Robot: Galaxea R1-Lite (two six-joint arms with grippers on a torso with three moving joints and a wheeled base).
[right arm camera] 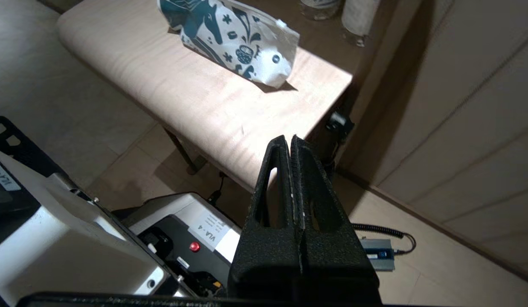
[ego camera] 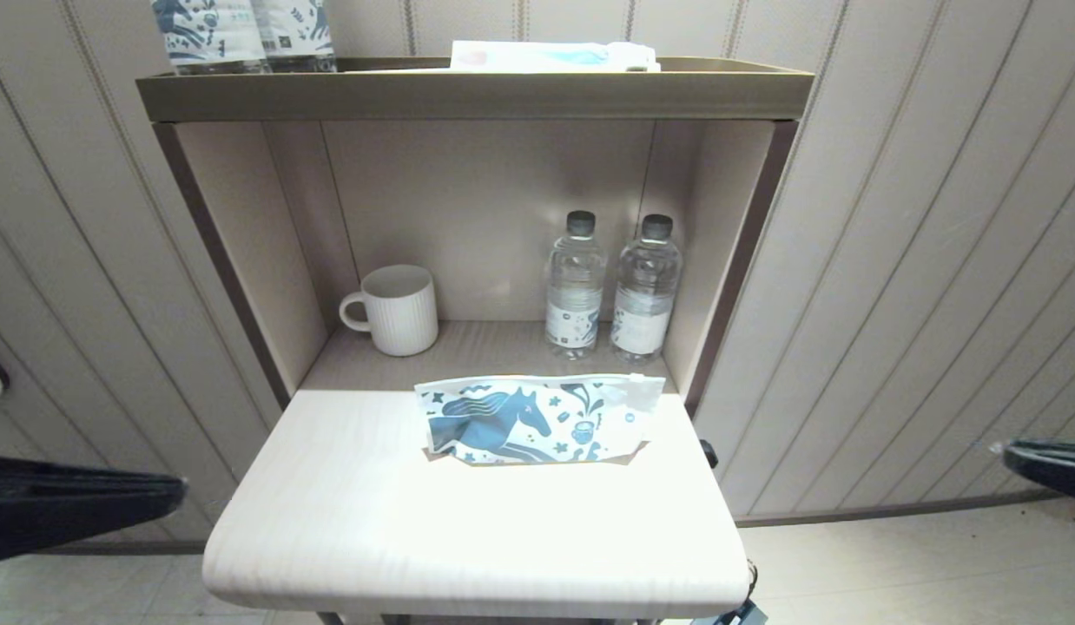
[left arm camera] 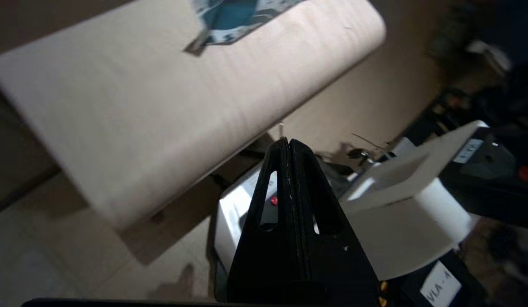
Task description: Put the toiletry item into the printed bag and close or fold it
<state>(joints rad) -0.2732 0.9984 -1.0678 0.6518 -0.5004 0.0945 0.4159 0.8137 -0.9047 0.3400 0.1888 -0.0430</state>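
Printed bag (ego camera: 537, 419) lying on bench (ego camera: 468, 538), long axis crosswise, ahead of and between both hands. Left hand (left arm camera: 288, 143) clenched, empty, off the bench edge. Right hand (right arm camera: 289, 140) clenched, empty, likewise clear. Neither clearly nearer. Comb not visible; presumably bagged already.

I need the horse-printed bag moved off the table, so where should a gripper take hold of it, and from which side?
Probably the printed bag by its plain white end nearest the bottles, approached from the robot's right. That end lifts slightly off the table, giving the right gripper an edge to pinch; the rest is puffed up.
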